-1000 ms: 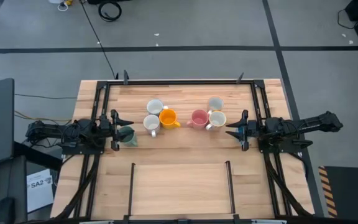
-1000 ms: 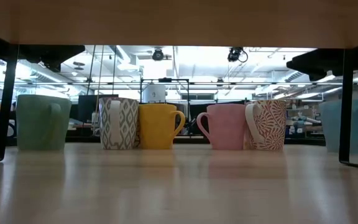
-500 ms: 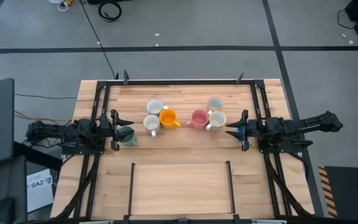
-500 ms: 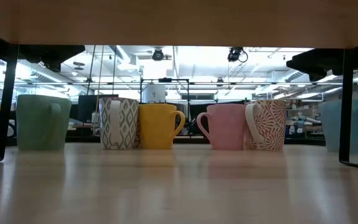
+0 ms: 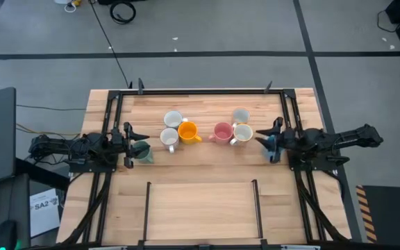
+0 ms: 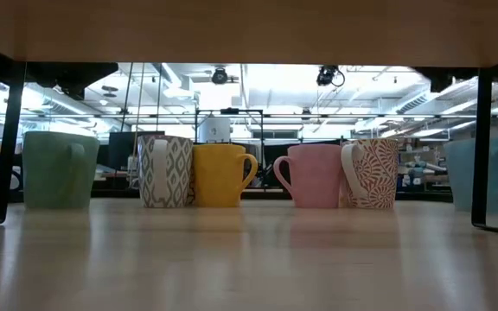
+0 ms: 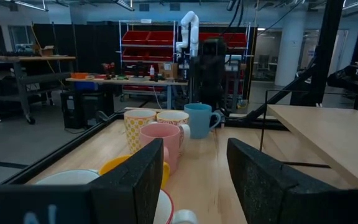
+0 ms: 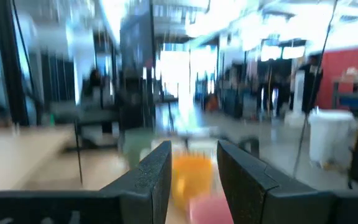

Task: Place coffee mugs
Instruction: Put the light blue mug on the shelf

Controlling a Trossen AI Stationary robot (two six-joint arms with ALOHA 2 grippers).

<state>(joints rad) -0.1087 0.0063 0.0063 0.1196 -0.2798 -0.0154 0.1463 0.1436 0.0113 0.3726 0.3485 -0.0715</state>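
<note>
Wooden table w/ black frame rails flanking mugs, both arms outside.

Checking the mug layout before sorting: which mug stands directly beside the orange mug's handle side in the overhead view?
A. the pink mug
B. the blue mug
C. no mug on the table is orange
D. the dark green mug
A: the orange mug has its handle pointing toward the pink mug, the next one along the row.

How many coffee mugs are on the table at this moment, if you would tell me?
8 show: two white beside the orange, the pink against a cream, a grey-blue behind them, the green at the left gripper, a light-blue at the right. Another may be hidden.
</note>
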